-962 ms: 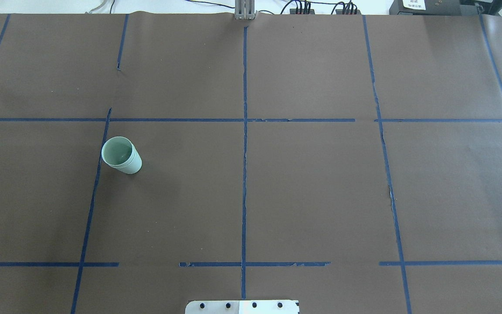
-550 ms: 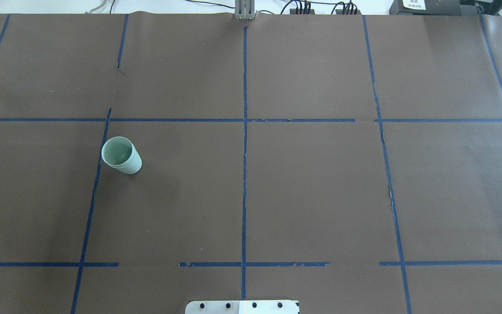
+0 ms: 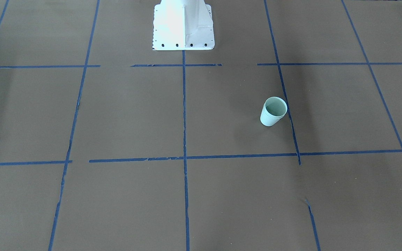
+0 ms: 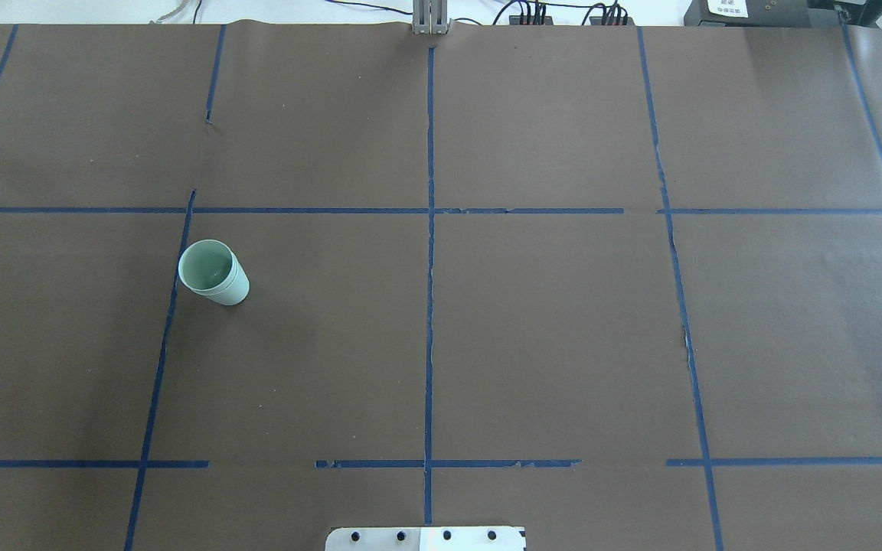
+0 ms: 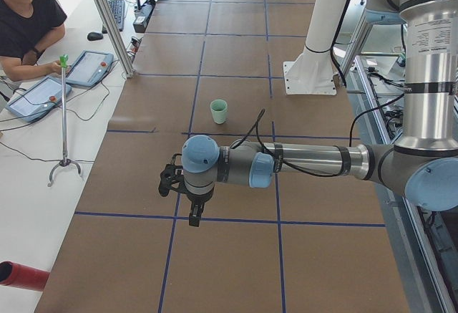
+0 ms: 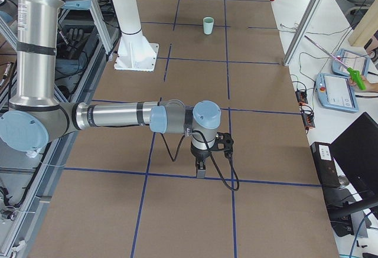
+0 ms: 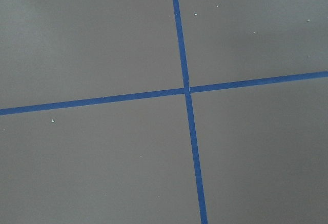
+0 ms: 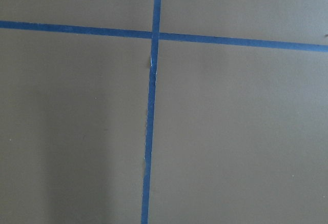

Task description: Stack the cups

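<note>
On the brown paper-covered table [image 3: 117, 115], in the front-facing view, two small pale mint-green tapered cups [image 3: 273, 111] of smooth plastic-like material stand upright, one seated inside the other, their two rims showing close together. They stand just beside a blue tape line [image 3: 295, 139] on the robot's left half, well apart from the white robot base [image 3: 183, 24] at the top edge.

From overhead, the cups [image 4: 213, 273] sit in the left half, close to the same tape line, in the middle row of the taped grid.

In the left side view, the near left arm stretches high over the table, and the left gripper [image 5: 193, 216] points down above the paper, well apart from the cups [image 5: 218, 111] beyond it. Whether its fingers are spread or closed cannot be told here. A seated operator in a black shirt [image 5: 25, 19] is at the upper left.

In the right side view, the right gripper [image 6: 201, 170] points down near a tape crossing; its finger state cannot be told either. The cups [image 6: 208, 25] stand far off, towards the table's other end.

The left wrist view shows brown paper and a tape crossing [image 7: 187, 89].

The right wrist view shows likewise paper and a crossing [image 8: 155, 34].
</note>
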Available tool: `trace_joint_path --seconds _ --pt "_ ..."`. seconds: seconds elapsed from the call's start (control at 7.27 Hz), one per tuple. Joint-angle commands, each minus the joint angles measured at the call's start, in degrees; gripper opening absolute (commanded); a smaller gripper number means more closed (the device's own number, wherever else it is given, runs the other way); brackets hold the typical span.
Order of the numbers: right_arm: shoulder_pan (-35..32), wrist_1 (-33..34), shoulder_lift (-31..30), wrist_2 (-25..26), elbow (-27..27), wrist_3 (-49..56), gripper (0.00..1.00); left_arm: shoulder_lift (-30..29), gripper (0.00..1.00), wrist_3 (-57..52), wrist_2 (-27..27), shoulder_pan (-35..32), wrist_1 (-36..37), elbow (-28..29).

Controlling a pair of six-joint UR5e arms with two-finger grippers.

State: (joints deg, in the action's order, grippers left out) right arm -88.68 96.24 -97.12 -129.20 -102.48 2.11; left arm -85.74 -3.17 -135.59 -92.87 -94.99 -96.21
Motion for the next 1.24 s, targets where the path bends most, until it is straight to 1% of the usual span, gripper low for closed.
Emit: trace_joint_path --seconds 0.0,0.41,0.69,1.1 --pt "0.0 0.0 0.0 -0.1 0.0 0.0 1.00 0.0 1.00 0.1 0.1 0.0 0.1 0.1" --pt "0.0 0.0 0.0 -0.1 0.0 0.0 1.00 -0.2 1.00 0.1 0.1 0.1 0.1 0.3" --pt "0.0 0.0 0.0 0.0 0.0 0.0 1.00 -0.1 1.00 0.1 0.1 0.0 4.5 -0.7" --pt "0.0 0.0 0.0 0.0 0.0 0.0 1.00 -0.3 1.00 -0.2 -0.1 0.0 4.2 -1.8"
